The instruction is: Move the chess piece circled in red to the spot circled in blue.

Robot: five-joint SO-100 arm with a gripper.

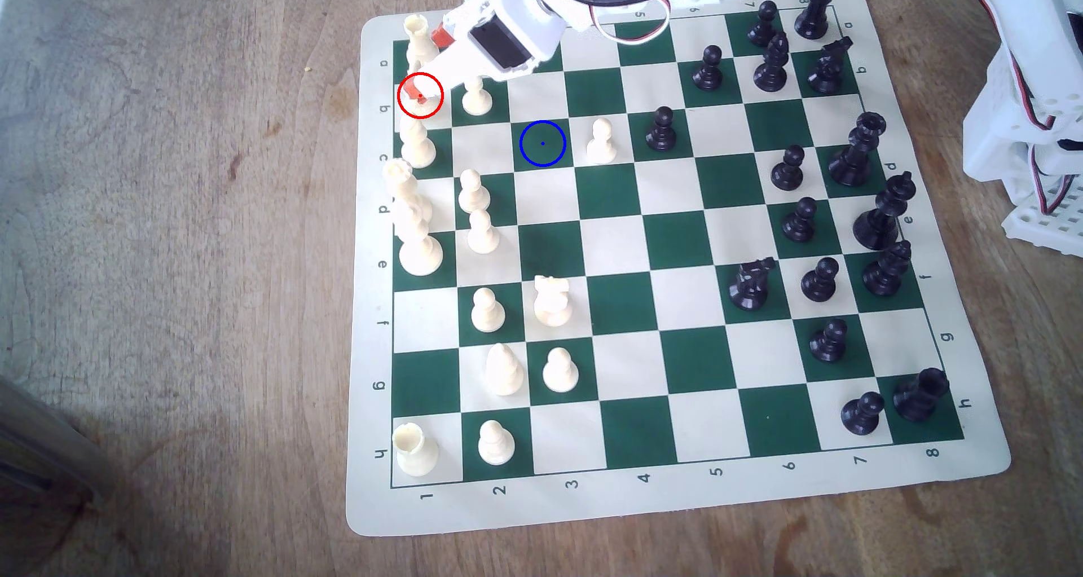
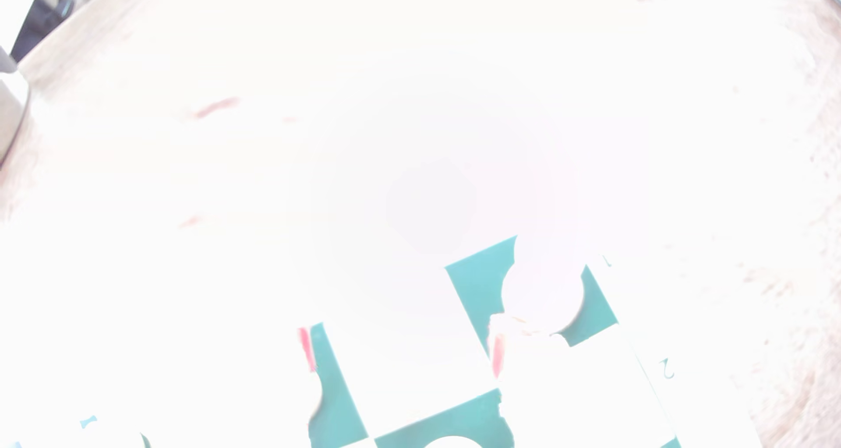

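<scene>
Our end effector (image 1: 428, 67) stands spread open around the red-ringed square, where the knight (image 1: 423, 98) is mostly hidden. Closing off-centre could tip it or bump the rook (image 1: 417, 35); the blue spot (image 1: 542, 143) waits near.

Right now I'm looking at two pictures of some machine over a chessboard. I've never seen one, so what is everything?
It is a small white robot arm ending in a two-fingered claw with orange-red tips. The exterior view comes from a camera off the arm, looking down. The wrist view comes from a camera on the arm; it is badly washed out, but shows the claw with its tips apart. A green and cream chessboard lies on a wooden table, with cream pieces on the exterior view's left and black pieces on its right. The claw sits at a drawn red ring, hiding what stands inside. A blue ring marks a green square nearby. The claw looks open.
</scene>
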